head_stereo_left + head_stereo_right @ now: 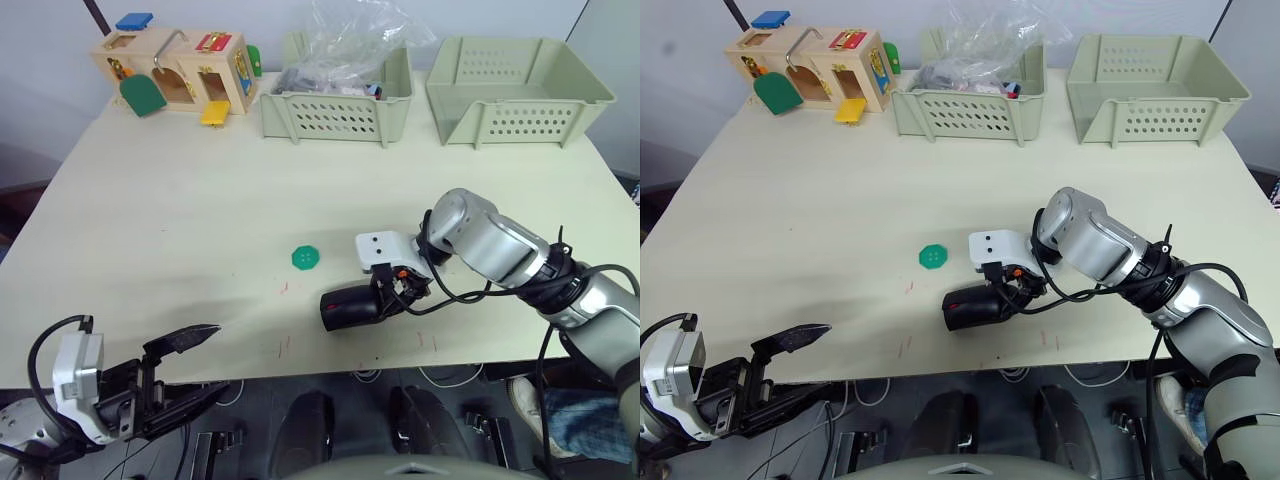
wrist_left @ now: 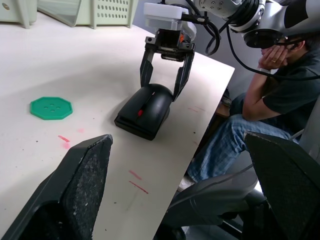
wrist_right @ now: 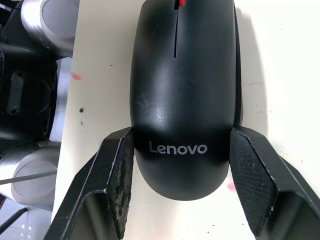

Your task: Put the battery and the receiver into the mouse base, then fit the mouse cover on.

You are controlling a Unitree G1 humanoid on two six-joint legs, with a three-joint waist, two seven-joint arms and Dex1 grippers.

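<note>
Near the front edge of the table [image 1: 180, 230], a little right of centre, lies the mouse base [image 1: 350, 307] with the mouse cover [image 3: 182, 95] already seated on it: the right wrist view shows one smooth black shell with a logo and the red wheel peeking out at the far end. Its long axis runs roughly from 3 to 9 o'clock in the head views, wheel end pointing toward 9. Battery and receiver are hidden, presumably inside.

By my judgement the final step, fitting the cover, is at or close to its end. The right gripper [image 1: 392, 292] straddles the rear of the mouse, fingers spread with one on each flank; whether the pads actually press the shell I cannot tell. What the next move seems to call for is a check that the cover is snapped flush, then a straight lift away without dragging the mouse off the nearby edge.

At about 10 o'clock from the mouse sits a green octagonal disc [image 1: 306, 258]. Far off at 8 o'clock, above the front table edge, the left gripper [image 1: 180, 365] hangs spread and empty
</note>
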